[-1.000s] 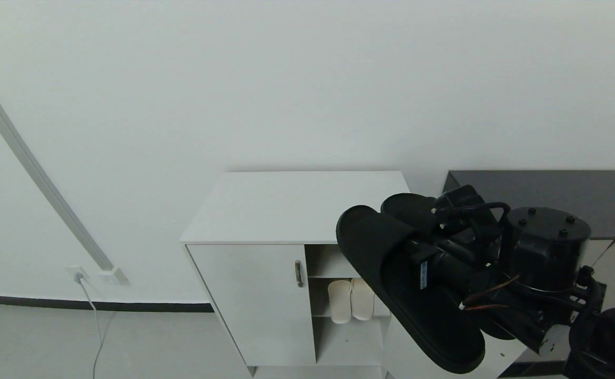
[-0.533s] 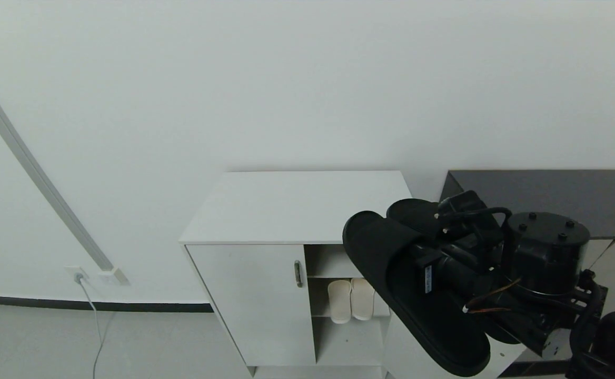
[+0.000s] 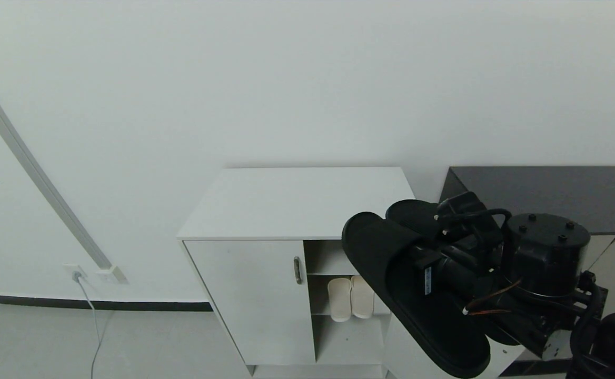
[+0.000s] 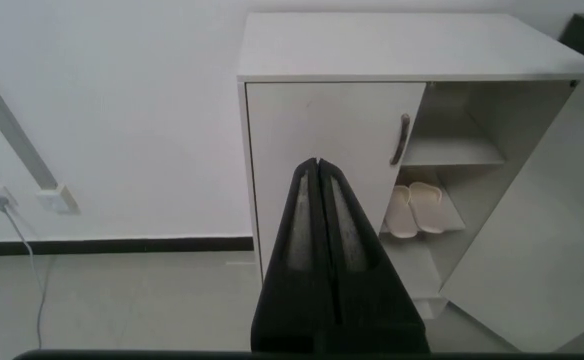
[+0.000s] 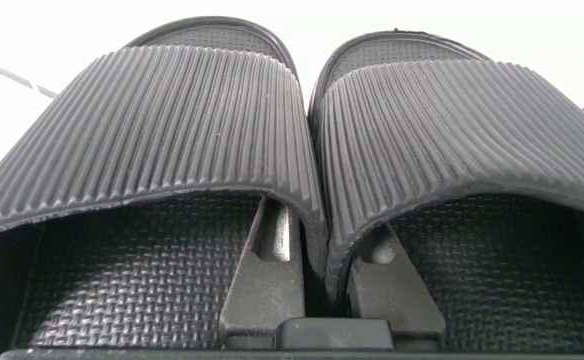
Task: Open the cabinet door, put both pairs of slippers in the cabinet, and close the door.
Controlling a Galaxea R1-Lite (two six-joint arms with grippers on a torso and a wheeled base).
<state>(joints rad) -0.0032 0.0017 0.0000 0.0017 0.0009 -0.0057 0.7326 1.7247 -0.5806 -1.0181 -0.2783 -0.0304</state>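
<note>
A white cabinet (image 3: 297, 202) stands against the wall, its left door (image 3: 252, 300) closed and its right door (image 4: 537, 235) swung open. A pair of white slippers (image 3: 350, 298) lies on the middle shelf, also seen as white slippers (image 4: 419, 207) in the left wrist view. My right gripper (image 3: 418, 250) holds a pair of black slippers (image 3: 392, 263) in the air in front of the cabinet's open right side. Its fingers (image 5: 267, 270) reach under the straps and pinch the slippers' (image 5: 192, 130) inner walls together. My left gripper (image 4: 317, 235) is shut and empty, away from the cabinet front.
A dark grey counter (image 3: 549, 195) adjoins the cabinet on the right. A wall socket with a cable (image 3: 78, 275) and a slanted conduit (image 3: 33, 168) are on the left wall. Open floor (image 3: 128, 342) lies left of the cabinet.
My right gripper with the black slippers has drifted slightly right and down. The head camera has shifted a little, so the cabinet sits slightly higher in the picture.
</note>
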